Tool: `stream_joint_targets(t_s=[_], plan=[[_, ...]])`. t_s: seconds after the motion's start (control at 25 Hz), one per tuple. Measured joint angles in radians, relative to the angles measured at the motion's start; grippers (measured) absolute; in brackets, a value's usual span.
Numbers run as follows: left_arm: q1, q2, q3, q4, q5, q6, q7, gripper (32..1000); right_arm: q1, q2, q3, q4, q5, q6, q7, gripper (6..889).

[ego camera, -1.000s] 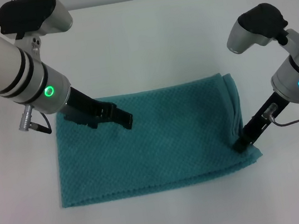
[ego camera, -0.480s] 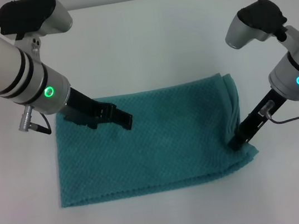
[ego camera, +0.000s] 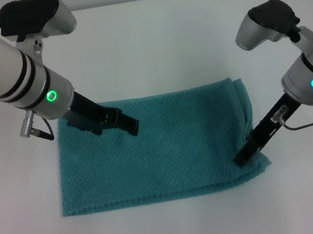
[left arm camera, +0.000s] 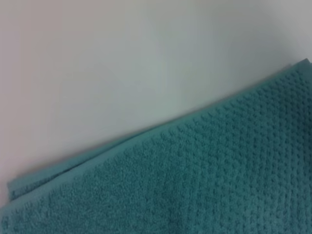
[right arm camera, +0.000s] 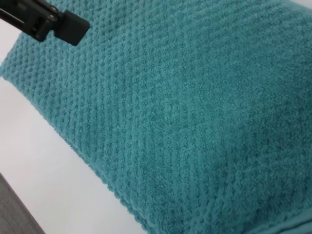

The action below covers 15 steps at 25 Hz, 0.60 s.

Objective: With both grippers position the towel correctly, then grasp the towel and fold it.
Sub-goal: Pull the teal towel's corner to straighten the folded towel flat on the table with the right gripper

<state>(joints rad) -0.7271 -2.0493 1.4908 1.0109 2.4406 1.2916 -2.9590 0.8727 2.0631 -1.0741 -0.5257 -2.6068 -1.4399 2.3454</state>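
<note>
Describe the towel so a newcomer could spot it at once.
On the white table, between the two white arms, lies the towel, folded in layers. It is the only fabric there: a teal rectangle with a waffle weave, with the left end effector and right end effector over it.

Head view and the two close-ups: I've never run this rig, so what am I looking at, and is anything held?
The wide picture comes from the robot's head, looking down on a white table. A teal towel lies there, folded in layers. The left gripper sits over the towel's far left part; the right gripper is down at its near right corner. The left holds nothing; whether the right grips the cloth cannot be told. The close-ups come from cameras on each wrist: the left shows the towel's edge, the right its weave and the left gripper's tip farther off.
</note>
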Motion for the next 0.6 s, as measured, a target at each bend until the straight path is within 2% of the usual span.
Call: stream_joint_targets(t_s=[0.08,0.52,0.6], plan=[[0.0,0.0,-0.001,0.0,0.0,0.0,0.0,876,0.0,0.0,0.0,-0.008,0.0,-0.011,0.0,495],[0.001,0.0,0.0,0.0,0.0,0.0,0.0,871,0.0,0.0,0.0,-0.023,0.002,-0.027,0.001,738],[0.001,0.0,0.0,0.0,0.0,0.0,0.0,870,0.0,0.0,0.0,-0.023,0.002,-0.027,0.001,831]])
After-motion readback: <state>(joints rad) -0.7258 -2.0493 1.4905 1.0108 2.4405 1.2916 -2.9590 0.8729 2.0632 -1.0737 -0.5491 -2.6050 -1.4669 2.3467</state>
